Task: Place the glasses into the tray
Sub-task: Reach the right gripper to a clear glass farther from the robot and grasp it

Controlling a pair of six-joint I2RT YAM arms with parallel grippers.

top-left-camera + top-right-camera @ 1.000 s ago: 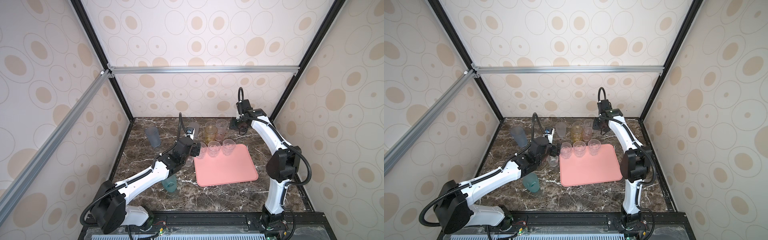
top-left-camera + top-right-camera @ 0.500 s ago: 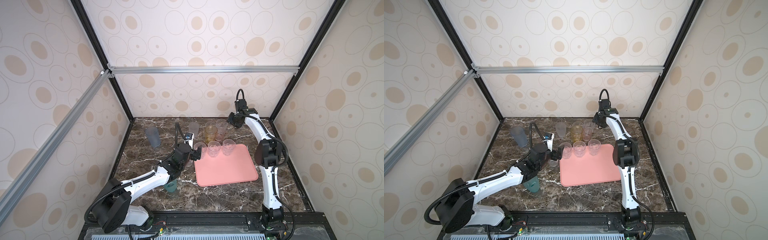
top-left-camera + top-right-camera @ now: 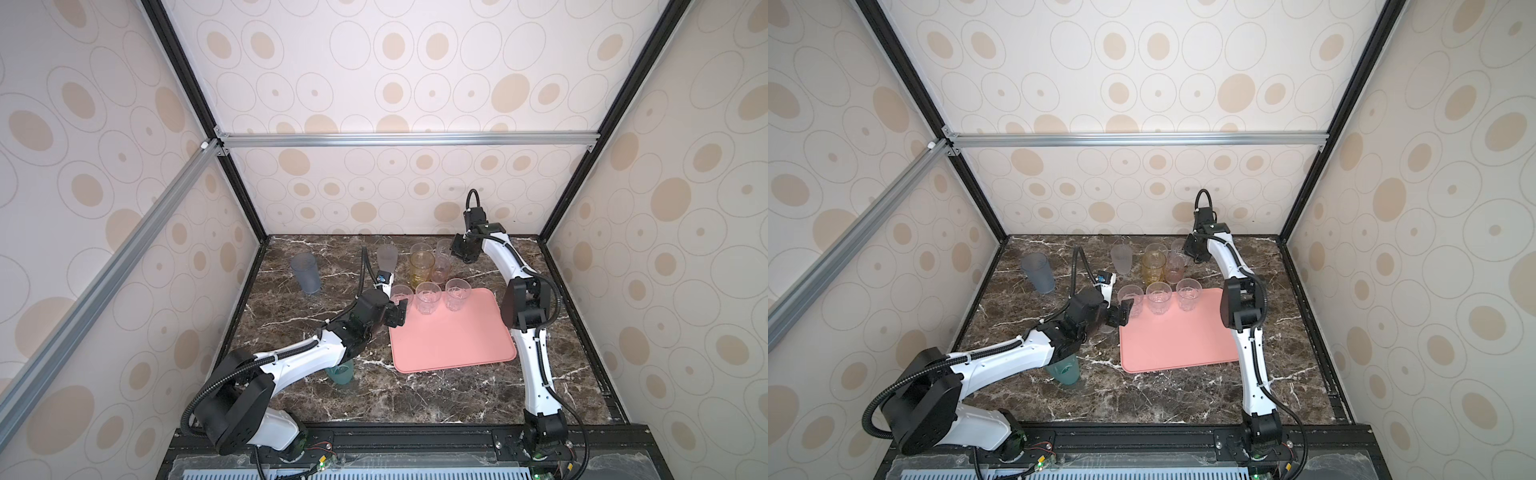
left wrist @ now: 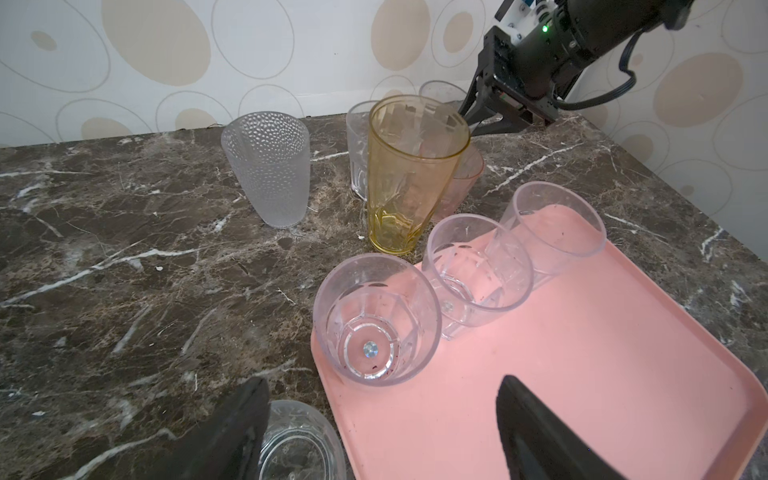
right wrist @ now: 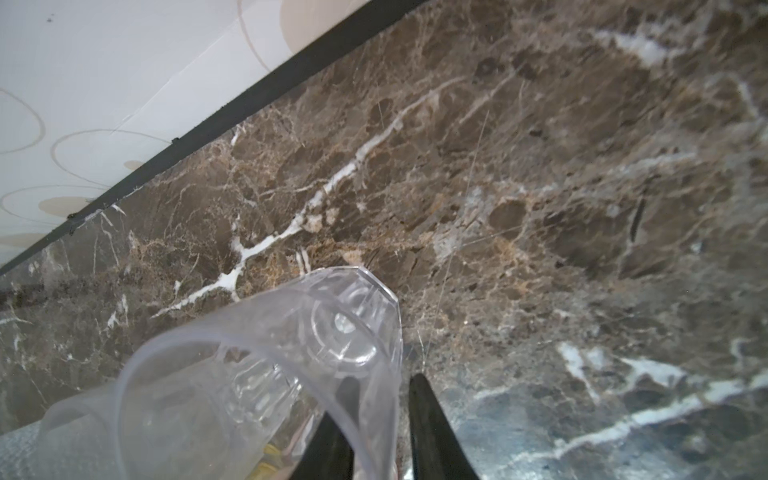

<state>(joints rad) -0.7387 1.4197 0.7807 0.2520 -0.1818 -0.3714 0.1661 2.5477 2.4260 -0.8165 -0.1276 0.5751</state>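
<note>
Brown marble tabletop (image 3: 282, 316), white-veined, boxed in by cream wallpaper with beige ovals. Salmon-pink flat rectangular tray (image 3: 453, 340) mid-table, toward the right; three short clear tumblers (image 3: 428, 297) upright in a row along its far edge, rest of it bare. Off the tray, at the back: tall amber-yellow tumbler (image 3: 422, 266), low pink tumbler (image 3: 440, 270) touching or just beside it (cannot tell which), frosted dimpled tumbler (image 3: 386, 257), blue-grey tumbler (image 3: 305, 273) well apart at the left. Teal-green tumbler (image 3: 1065, 372) near the front, half hidden under the left arm. Right claw (image 5: 382, 395) at the back wall, jaws narrow, straddling one wall of a short clear faceted tumbler (image 5: 270, 374), one finger inside, one outside; pinch apparently made, contact not fully legible. Left claw (image 4: 381, 386) wide and empty, poised at the tray corner just short of the nearest clear tumbler; another small clear tumbler (image 4: 299, 449) on the marble under its finger. Step in hand, by judgement: lift of the back tumbler. Confirm a firm pinch before rising. Single-wall hold likely to let the tumbler swing, so lift slowly and straight up. Clear the rims of the pink and amber neighbours before any sideways travel. Aim for bare tray on the near side of the row, not atop it. Lower till base sits flat, then release. Keep the left claw out of the path.
</note>
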